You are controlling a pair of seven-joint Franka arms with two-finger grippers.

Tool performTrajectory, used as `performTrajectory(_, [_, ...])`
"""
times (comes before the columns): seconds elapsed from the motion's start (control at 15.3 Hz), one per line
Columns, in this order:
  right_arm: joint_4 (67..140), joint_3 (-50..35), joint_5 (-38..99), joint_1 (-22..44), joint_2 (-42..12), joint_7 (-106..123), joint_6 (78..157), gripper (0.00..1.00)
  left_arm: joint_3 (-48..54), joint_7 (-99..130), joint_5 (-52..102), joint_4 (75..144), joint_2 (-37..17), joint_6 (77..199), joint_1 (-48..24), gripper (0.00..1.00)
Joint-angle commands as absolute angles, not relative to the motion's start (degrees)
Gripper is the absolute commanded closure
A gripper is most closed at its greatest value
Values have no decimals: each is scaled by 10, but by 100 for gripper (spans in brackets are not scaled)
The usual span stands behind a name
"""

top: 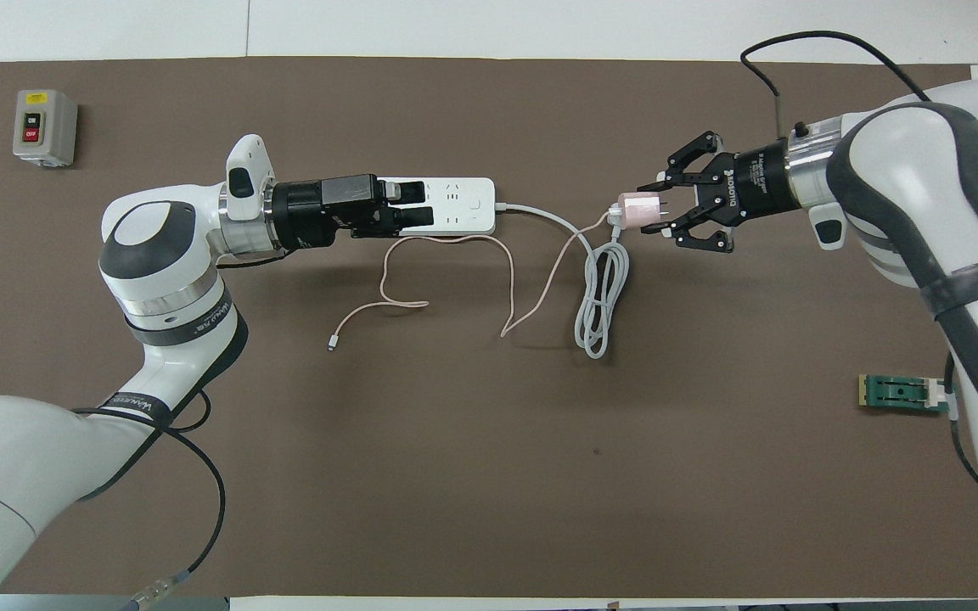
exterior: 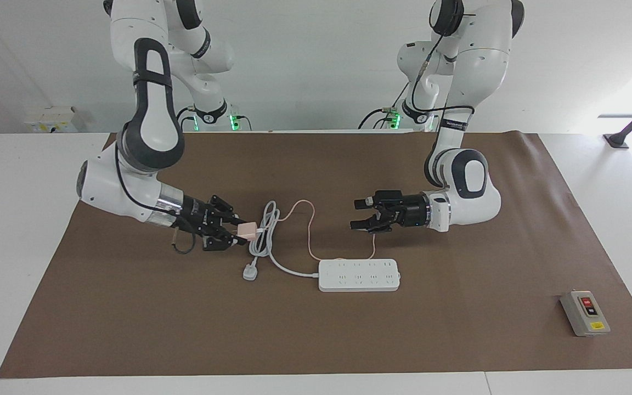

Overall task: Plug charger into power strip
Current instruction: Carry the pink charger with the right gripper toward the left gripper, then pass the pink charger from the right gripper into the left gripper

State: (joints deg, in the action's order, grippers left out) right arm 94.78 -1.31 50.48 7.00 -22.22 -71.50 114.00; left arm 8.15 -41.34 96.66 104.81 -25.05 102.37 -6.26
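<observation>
The pale-pink charger (exterior: 247, 229) (top: 638, 211) hangs well above the mat, over the coiled white cord (exterior: 264, 230) (top: 599, 297), prongs pointing back toward the wrist. My right gripper (exterior: 241, 230) (top: 657, 212) is shut on it. Its thin pink cable (exterior: 309, 241) (top: 513, 288) loops loosely across the mat past the power strip (exterior: 359, 275) (top: 465, 202), a flat white bar lying mid-table. My left gripper (exterior: 354, 214) (top: 419, 204) hovers open and holds nothing, over the strip's part toward the left arm's end, hiding it from above.
The strip's white three-pin plug (exterior: 249, 272) lies on the mat beside the coil. A grey switch box (exterior: 585, 312) (top: 45, 127) sits far from the robots at the left arm's end. A small green block (top: 901, 393) lies at the right arm's end.
</observation>
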Motion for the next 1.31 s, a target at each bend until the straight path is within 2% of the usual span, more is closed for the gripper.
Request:
performTrajectory(0.0, [936,-11,513,111,-221,-755,1171,100,81,-421,963,1044,-254,1020,-59,0])
performTrajectory(0.52, [920,-11,505,204,-225,-828,1251,100,81,-421,952,1044,-254,1031,-63,0])
performTrajectory(0.85, [885,-11,504,232,-242,-863,1270,100,82,-448,952,1043,-263,1042,-66,0])
performTrajectory(1.24, [884,-11,500,244,-255,-866,1296,100,83,-456,953,1042,-268,1041,-66,0])
